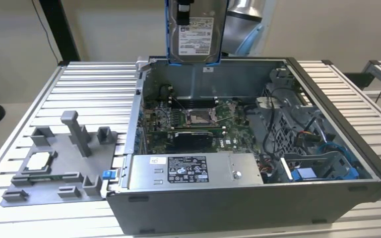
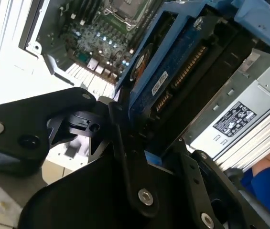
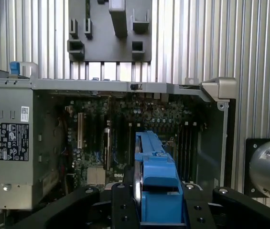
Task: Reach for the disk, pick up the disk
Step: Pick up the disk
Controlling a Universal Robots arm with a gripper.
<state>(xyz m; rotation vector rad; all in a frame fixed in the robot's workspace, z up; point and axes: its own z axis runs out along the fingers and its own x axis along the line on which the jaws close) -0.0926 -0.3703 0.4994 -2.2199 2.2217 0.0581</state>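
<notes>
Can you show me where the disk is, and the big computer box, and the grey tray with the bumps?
disk [image 1: 194, 34], exterior view, on its white label.
computer case [image 1: 243, 208], exterior view, on its front outer wall.
grey tray [image 1: 51, 173], exterior view, on its flat base.

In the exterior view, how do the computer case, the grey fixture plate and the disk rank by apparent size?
1. Computer case, clearly largest.
2. Grey fixture plate.
3. Disk, held up by the gripper and cut off by the picture's edge, so its rank is less certain.
</notes>
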